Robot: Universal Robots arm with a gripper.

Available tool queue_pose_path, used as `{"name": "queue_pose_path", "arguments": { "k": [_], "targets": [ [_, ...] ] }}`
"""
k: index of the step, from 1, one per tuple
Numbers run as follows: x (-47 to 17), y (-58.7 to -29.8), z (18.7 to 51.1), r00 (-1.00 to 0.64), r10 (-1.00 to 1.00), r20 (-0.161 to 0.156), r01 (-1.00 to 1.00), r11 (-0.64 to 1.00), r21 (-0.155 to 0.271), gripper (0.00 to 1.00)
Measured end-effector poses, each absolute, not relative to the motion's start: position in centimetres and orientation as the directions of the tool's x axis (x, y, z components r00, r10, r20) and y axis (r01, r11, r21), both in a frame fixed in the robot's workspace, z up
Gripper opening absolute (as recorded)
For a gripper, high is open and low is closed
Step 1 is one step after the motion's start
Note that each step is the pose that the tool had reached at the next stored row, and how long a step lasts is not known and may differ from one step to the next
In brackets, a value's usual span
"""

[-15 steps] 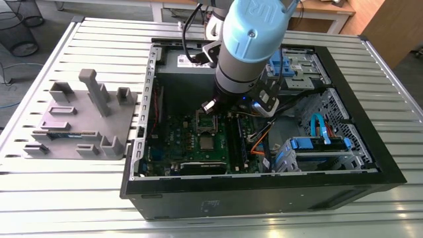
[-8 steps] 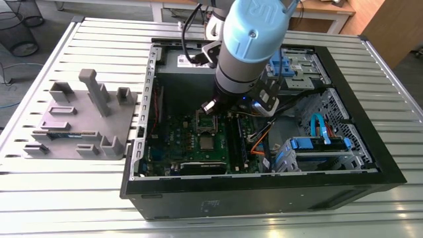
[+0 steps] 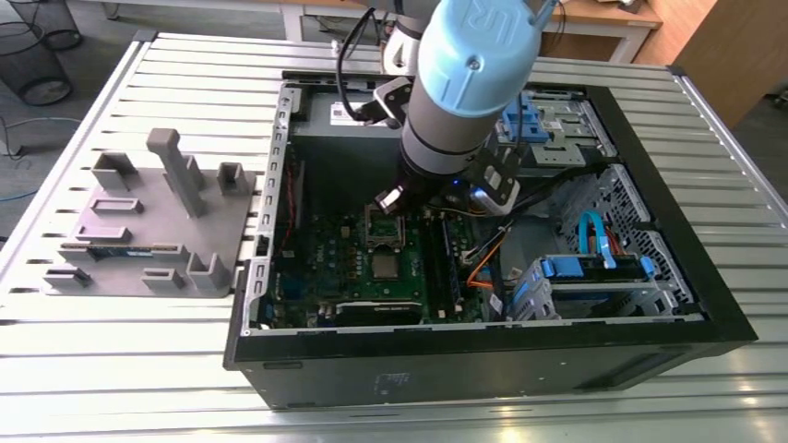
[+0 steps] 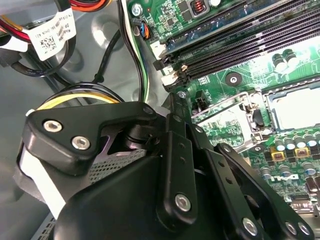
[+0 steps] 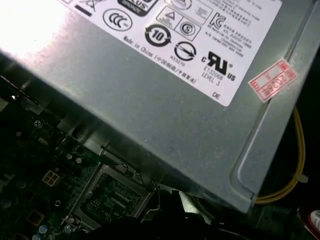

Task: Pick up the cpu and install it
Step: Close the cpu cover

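Slatted table (image 3: 124, 369) — cpu (image 3: 386, 269) lies on the motherboard (image 3: 323, 263), arm (image 3: 462, 92) above.

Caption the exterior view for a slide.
Gripper low inside the open computer case, near the cpu lying on the motherboard.

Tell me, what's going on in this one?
A robot arm reaches into the open computer case, its gripper low over the motherboard. The cpu appears to lie in its socket, silver top up, with the metal frame open beside it.
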State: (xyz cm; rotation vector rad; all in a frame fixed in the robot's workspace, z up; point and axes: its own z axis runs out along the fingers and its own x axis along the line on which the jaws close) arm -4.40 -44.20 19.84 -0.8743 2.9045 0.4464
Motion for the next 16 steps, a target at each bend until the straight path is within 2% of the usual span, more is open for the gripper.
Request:
{"name": "queue_pose_path", "arguments": {
  "k": [16],
  "targets": [
    [-4.3,-44.2,21.1,-0.832,-0.535,-0.146,-0.555,0.795,0.245,0.11]
  ]
}}
